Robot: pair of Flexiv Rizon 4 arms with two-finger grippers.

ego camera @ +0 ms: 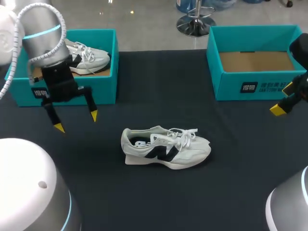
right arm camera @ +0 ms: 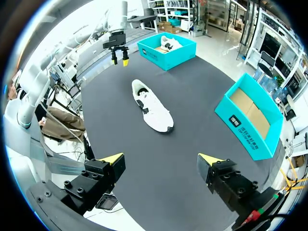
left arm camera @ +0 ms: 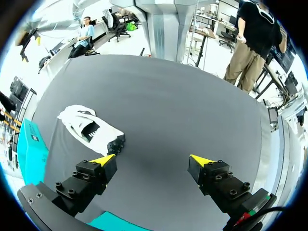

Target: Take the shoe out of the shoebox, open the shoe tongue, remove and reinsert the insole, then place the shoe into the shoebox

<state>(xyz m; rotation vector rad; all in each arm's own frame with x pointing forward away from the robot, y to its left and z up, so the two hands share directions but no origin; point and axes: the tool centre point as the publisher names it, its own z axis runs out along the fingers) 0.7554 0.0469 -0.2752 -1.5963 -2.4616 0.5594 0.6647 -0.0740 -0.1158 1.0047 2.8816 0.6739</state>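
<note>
The shoe (ego camera: 166,147) stands on the surface (ego camera: 144,86), between the left box (ego camera: 106,91) and the empty right box (ego camera: 274,86). Tugging its tongue unbraced could drag or tip it. My left claw (ego camera: 76,121) hangs open, pointing down, beyond its heel; my right claw (ego camera: 283,99) hovers open, well apart.

Dark table (ego camera: 154,86); second teal box (ego camera: 103,89) at left, holding another sneaker (ego camera: 94,58).

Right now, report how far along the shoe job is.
Done: the shoe lies on the table, outside the empty shoebox. In hand: nothing; left gripper and right gripper are open, clear of it. Left, apparently: tongue, insole, then boxing the shoe.
</note>
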